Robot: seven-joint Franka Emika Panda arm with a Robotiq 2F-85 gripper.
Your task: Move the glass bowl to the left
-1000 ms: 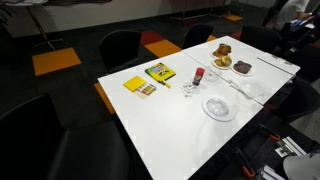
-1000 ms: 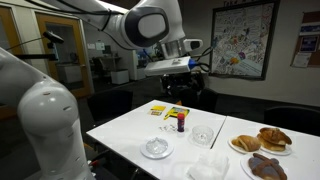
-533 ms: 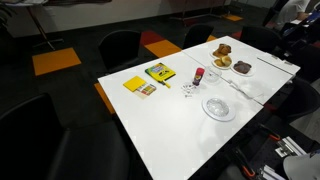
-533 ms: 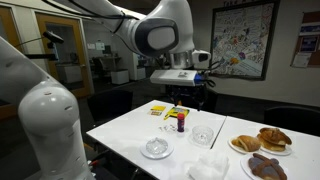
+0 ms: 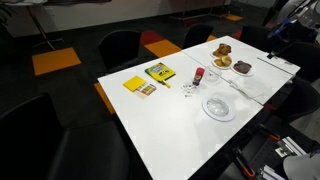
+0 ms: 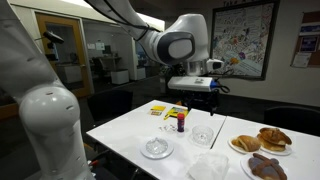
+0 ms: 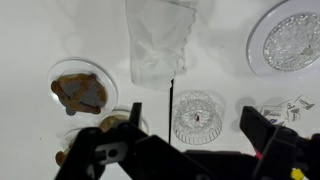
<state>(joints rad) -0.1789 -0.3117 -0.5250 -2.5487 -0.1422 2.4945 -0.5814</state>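
Swung right since a second ago, the wrist now hangs over the bowl, which stands on the table near the bottle. On the wrist view I see the gripper spread wide and holding nothing, with the bowl framed between its fingers and untouched. The gripper's body hides part of a pastry plate, and the dish is cut off at the edge. From outside, I can't make out the fingers against the dark background.
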